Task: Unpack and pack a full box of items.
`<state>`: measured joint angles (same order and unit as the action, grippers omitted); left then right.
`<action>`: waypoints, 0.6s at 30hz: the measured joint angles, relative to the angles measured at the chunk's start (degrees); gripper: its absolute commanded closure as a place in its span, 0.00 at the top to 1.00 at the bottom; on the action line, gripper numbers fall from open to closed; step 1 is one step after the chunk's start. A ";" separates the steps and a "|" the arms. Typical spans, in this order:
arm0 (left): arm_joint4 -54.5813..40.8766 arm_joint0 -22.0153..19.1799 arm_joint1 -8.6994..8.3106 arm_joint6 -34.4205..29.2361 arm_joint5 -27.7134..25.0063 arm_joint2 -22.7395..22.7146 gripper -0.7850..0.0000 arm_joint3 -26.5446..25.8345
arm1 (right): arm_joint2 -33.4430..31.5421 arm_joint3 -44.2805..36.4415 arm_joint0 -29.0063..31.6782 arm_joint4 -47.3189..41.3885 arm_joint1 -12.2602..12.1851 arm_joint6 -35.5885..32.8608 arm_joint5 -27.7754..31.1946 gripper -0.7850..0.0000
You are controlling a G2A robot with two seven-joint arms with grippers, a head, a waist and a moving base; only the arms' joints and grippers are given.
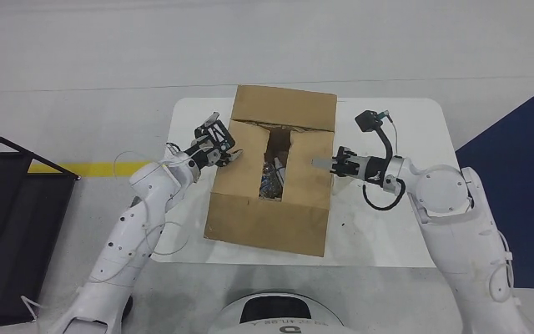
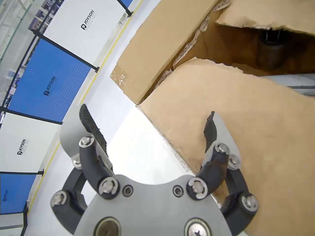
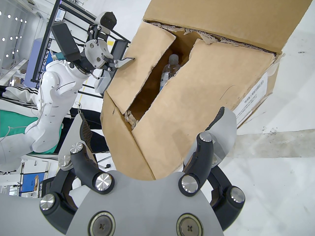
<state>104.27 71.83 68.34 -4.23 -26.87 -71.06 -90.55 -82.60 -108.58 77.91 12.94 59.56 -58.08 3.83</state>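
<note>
We found the cardboard box sitting in the middle of the white table, its far flap folded out toward 12 o'clock and its two side flaps lying nearly flat. A dark slot between them ran from 12 to 6 o'clock. Down in that slot lay a clear bottle, its long axis roughly along the slot and its cap toward 12 o'clock. The left gripper hung at the box's 10 o'clock corner, fingers spread wide and holding nothing, with one fingertip at the outer edge of the left flap. The right gripper sat at 3 o'clock, also spread wide and empty, pointing toward 9 o'clock over the right flap. We judged both about equally near the slot. Each flap would have to swing outward, away from the slot, before either arm could reach the bottle.
</note>
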 measured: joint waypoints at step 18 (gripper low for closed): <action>-22.39 8.44 -0.62 1.23 2.85 -13.25 1.00 -13.26 | -1.58 3.04 -0.24 -3.21 0.25 3.16 1.04 1.00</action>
<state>81.88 80.27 67.72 -3.00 -24.02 -84.30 -103.81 -84.18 -105.54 77.67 9.72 59.82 -54.92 4.88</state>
